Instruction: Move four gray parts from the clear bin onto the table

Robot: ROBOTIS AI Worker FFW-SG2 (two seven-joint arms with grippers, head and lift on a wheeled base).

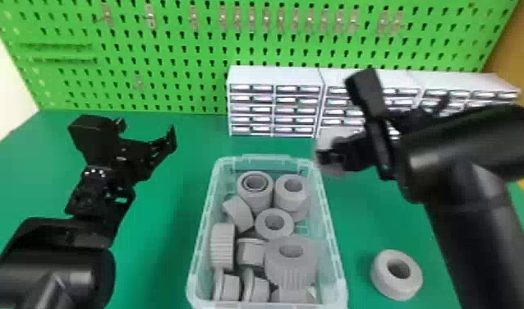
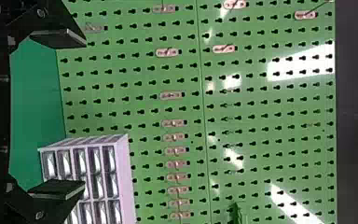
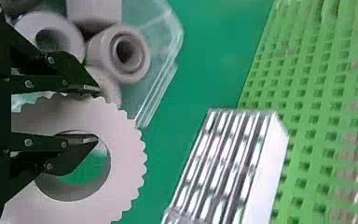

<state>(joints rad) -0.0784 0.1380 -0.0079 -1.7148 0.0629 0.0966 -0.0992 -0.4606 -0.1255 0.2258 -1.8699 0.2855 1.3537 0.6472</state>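
The clear bin [image 1: 336, 263] holds several gray parts [image 1: 274, 224], rings and toothed gears, some upright and some on their sides. One gray ring [image 1: 396, 274] lies on the green table right of the bin. My right gripper [image 1: 330, 157] is above the table beside the bin's far right corner, with a gray gear [image 1: 335, 133] in its grasp. In the right wrist view the right gripper [image 3: 98, 115] pinches the toothed gear [image 3: 123, 154] by its wall, one finger inside the hole and one outside. My left gripper [image 1: 147, 133] is parked left of the bin; its fingers stand apart in the left wrist view [image 2: 74, 114].
White drawer cabinets [image 1: 275, 74] line the back of the table [image 1: 166, 230], behind the bin and the right gripper. A green pegboard [image 1: 171, 49] rises behind them. Bare tabletop shows between the left arm and the bin, and around the loose ring.
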